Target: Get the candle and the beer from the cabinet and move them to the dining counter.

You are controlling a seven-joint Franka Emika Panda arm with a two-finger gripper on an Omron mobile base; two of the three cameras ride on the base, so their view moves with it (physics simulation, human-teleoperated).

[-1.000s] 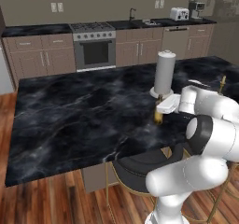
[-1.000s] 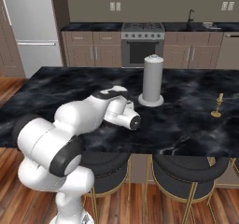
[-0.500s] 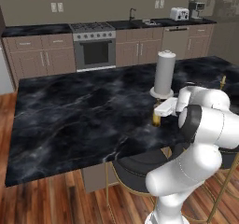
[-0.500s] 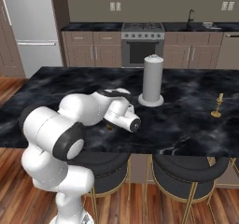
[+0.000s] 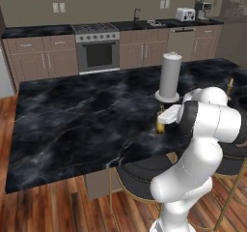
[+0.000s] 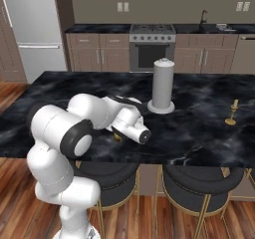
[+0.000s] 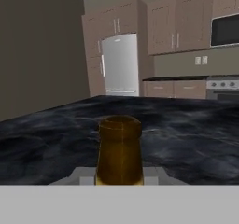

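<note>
Black marbled dining counter [image 5: 72,115] | beer [image 7: 119,150] upright near front edge, gripper [image 5: 163,121] clamped on it | paper-towel roll [image 6: 162,85] just behind | candle [image 6: 231,112] standing well apart, right end | stools [image 6: 199,179] under edge

The beer [image 7: 119,150] is cut off at the lower centre of the hand view, its body and label unseen; in the left base view only its middle is hidden behind the hand [image 5: 166,118], whose fingertips and their spacing cannot be made out
</note>
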